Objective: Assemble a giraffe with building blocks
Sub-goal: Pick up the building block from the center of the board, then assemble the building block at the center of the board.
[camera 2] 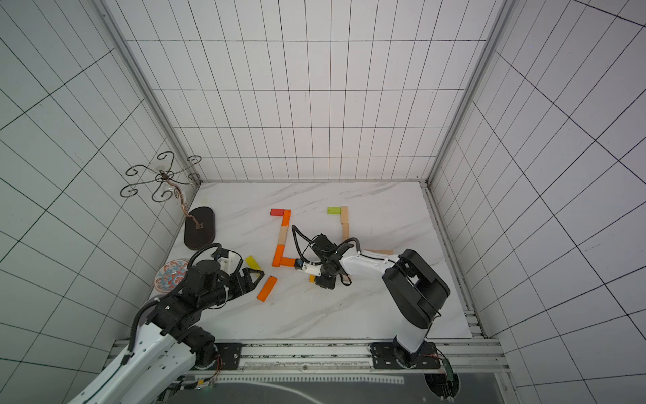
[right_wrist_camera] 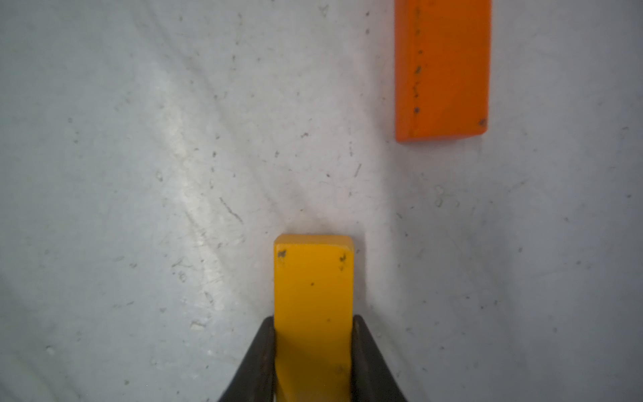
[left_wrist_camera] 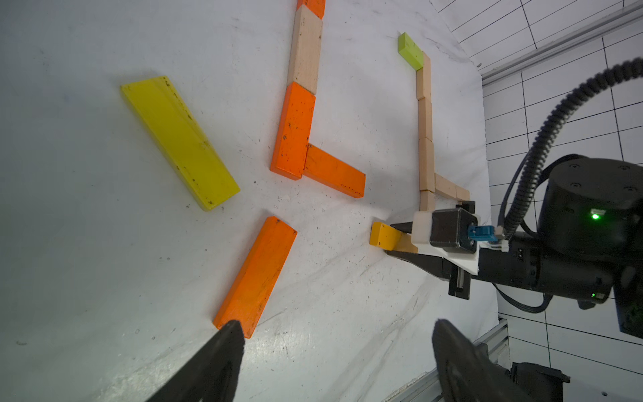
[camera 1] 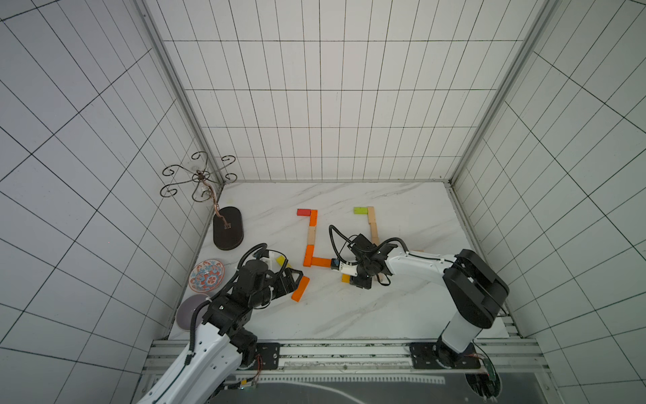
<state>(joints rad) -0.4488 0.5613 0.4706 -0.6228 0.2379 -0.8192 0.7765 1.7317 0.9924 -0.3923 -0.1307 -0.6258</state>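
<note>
A dark oval base (camera 1: 233, 227) sits near the far left corner of the marbled tabletop (camera 1: 349, 314), a curled wire stand (camera 1: 199, 175) rising from it. Nearer along that edge lie a round patterned plate (camera 1: 206, 275) and, just beside it, a grey disc (camera 1: 188, 309).

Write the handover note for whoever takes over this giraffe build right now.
Right gripper: shut on the amber block, at table level.
Left gripper: open, empty, by the loose orange block.
Laid out: an orange-and-wood line with the red block at its far end, and a pale wood line topped by the lime block.
To do: place the amber block, loose orange block and yellow block; giraffe unfinished.
</note>
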